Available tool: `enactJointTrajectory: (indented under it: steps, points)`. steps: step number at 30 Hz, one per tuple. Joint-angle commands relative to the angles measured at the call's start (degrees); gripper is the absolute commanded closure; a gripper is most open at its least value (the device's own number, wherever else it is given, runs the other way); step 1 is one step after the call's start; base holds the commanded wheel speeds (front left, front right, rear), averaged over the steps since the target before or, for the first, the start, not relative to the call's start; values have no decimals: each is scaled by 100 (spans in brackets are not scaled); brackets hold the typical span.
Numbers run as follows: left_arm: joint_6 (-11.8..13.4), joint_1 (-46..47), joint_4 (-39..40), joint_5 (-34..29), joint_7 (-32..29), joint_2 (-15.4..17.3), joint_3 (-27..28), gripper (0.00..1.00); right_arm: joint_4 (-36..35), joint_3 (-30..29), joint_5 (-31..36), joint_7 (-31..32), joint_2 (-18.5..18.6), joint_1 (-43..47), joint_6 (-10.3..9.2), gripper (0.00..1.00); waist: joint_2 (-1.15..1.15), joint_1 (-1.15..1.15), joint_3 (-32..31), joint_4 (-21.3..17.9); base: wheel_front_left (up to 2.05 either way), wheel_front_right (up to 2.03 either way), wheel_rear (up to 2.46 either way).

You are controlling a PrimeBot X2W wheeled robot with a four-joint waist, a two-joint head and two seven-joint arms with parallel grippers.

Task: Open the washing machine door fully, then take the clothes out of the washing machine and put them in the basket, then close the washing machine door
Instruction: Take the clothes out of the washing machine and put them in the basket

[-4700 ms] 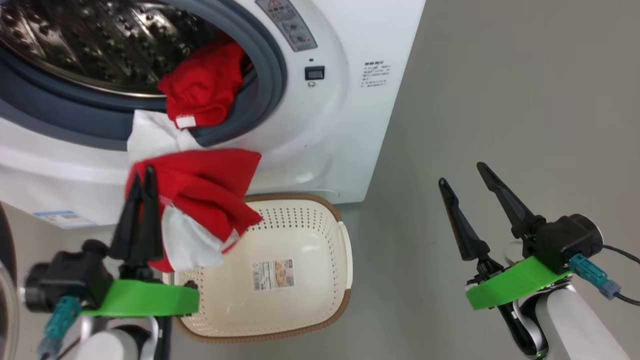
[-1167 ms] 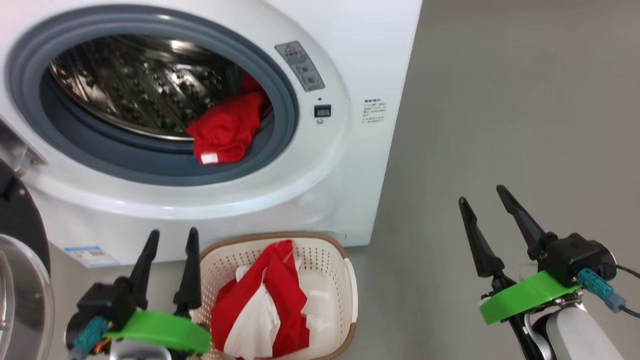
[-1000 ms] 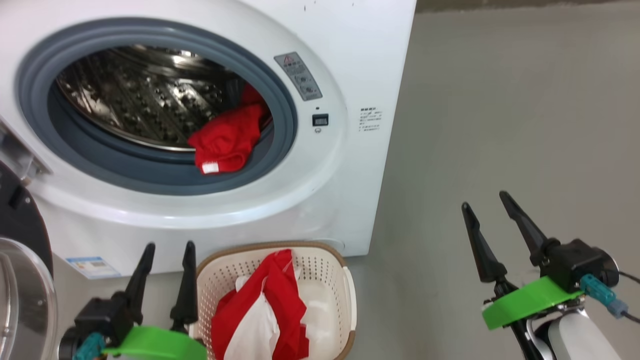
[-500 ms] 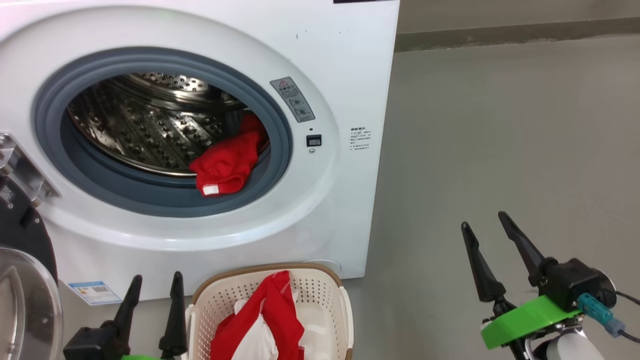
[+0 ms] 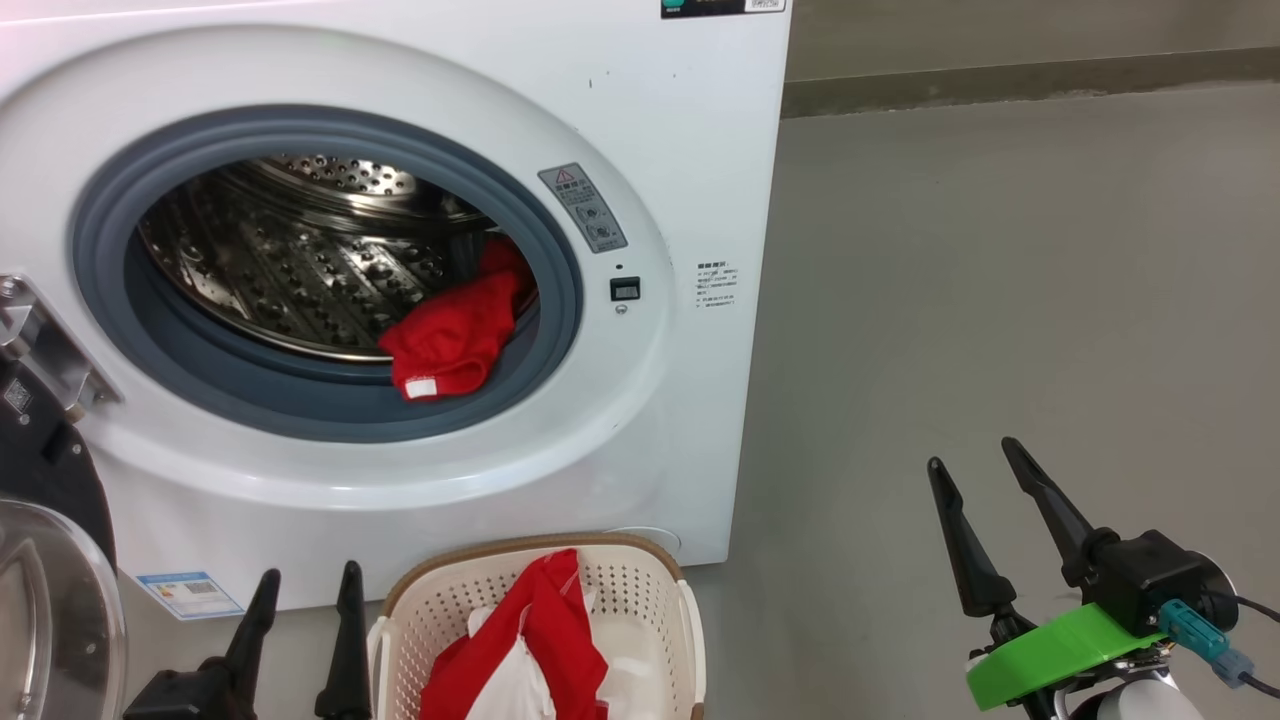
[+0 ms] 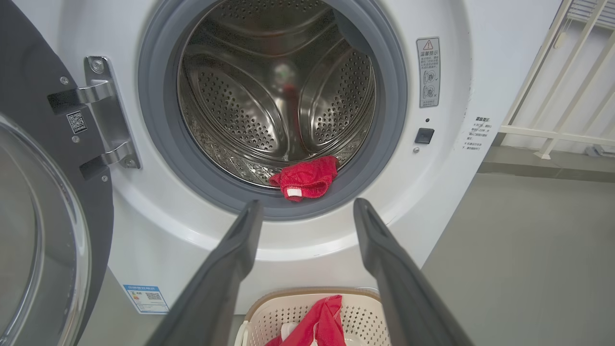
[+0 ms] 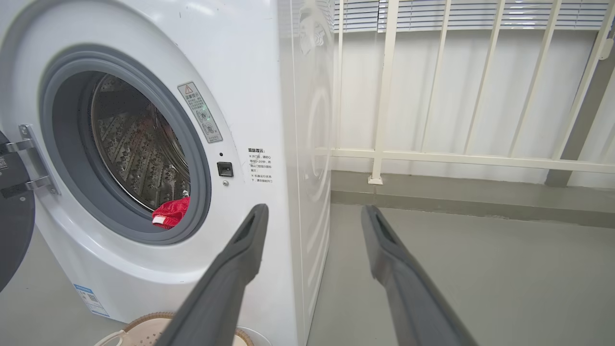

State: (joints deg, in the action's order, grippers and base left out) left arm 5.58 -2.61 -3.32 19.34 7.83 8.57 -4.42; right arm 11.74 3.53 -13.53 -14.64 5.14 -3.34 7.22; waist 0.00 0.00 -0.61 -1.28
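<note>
Now that red-and-white garment [image 5: 548, 625] is out of left gripper [image 5: 309, 572], it lies in basket [image 5: 640, 585], on floor just before washing machine [image 5: 690, 130]. Left gripper sits low beside basket, fingers spread wide, empty. Right gripper [image 5: 972, 455] off to side, equally wide, empty. View has tilted up; machine itself unmoved. First transfer done, second pending.

Count:
- Clothes: two, one in basket, one red piece [image 5: 450, 335] draped on grey ring [image 5: 330, 420] at drum mouth.
- Baskets: one.
- Washing machine door [image 5: 45, 480]: one, swung open at left, closing still ahead.
</note>
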Motion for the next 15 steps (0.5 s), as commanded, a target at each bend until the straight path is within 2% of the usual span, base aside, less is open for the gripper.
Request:
enactJointTrajectory:
  steps: [1, 15]
  points:
    - [38, 77, 171, 50, 10, 116, 210, 0, -166, 91, 34, -36, 24, -40, 26, 0, 0, 0, -3, 4, 0, 0, 0]
    - [82, 101, 88, 93, 59, 123, 171, 0, -159, 98, 23, -36, -3, -54, 26, 0, 0, 0, 28, -9, 0, 0, 0]
